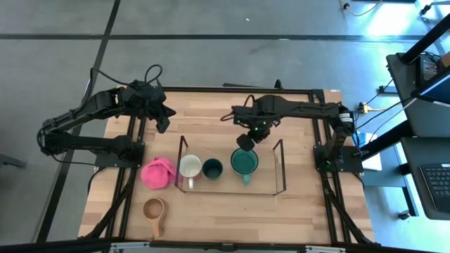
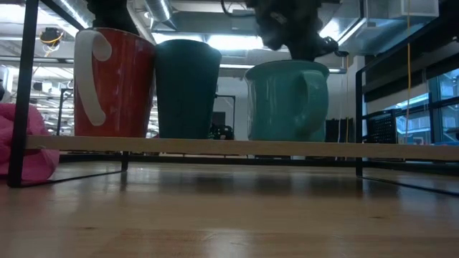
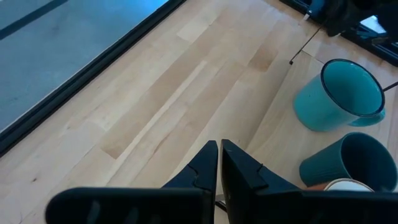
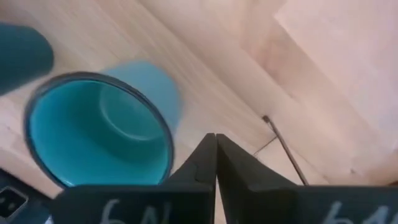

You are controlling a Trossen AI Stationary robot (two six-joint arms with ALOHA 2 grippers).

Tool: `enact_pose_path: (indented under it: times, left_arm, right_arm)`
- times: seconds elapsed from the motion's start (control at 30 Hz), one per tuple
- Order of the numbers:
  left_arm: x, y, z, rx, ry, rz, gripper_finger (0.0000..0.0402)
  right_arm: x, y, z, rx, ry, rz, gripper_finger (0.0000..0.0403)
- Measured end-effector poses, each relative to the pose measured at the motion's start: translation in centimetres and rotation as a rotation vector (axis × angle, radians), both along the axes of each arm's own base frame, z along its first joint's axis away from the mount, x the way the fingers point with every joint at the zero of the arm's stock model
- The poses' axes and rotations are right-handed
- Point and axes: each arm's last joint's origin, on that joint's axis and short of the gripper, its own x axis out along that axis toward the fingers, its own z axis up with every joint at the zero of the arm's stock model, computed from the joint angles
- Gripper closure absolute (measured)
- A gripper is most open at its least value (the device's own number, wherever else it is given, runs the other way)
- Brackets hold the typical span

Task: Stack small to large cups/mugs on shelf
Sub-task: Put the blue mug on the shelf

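Hovering just above the teal mug (image 1: pixel 244 162) on the shelf (image 1: pixel 279 169), the right gripper (image 1: pixel 247 141) is pinched closed, empty; left gripper (image 1: pixel 162 124) closed too, waiting apart.

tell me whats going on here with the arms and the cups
Three cups stand on the wire shelf: a white-rimmed mug, a dark green cup and a teal mug. The right pincer is shut and empty, just above the teal mug's far rim. The left pincer, also shut, waits over the table's far left. The wooden cup lies off the shelf near the front edge, beside a pink item.
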Motion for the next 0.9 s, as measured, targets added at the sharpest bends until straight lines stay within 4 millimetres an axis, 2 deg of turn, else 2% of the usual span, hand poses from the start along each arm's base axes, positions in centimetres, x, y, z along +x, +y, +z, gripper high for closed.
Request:
enact_pose_path:
  times: [0.13, 0.2, 0.33, 0.53, 0.9]
  left_arm:
    - [0.0, 0.0, 0.0, 0.000, 0.000, 0.000, 0.0388]
    - [0.0, 0.0, 0.0, 0.000, 0.000, 0.001, 0.0388]
    - [0.0, 0.0, 0.0, -0.010, -0.004, 0.009, 0.0388]
    - [0.0, 0.0, 0.0, -0.011, -0.005, 0.011, 0.0388]
    - [0.0, 0.0, 0.0, -0.013, -0.005, 0.014, 0.0388]
  right_arm:
    - [-0.5, -0.8, -2.5, 0.060, 0.059, 0.005, 0.0399]
    - [-0.5, -0.9, -3.4, 0.092, 0.035, 0.000, 0.0397]
    - [-0.4, -0.7, -4.4, 0.153, -0.034, -0.014, 0.0399]
    - [-0.3, -0.3, -5.9, 0.209, -0.050, -0.002, 0.0399]
    - [0.2, 1.1, -6.5, 0.222, -0.099, 0.036, 0.0400]
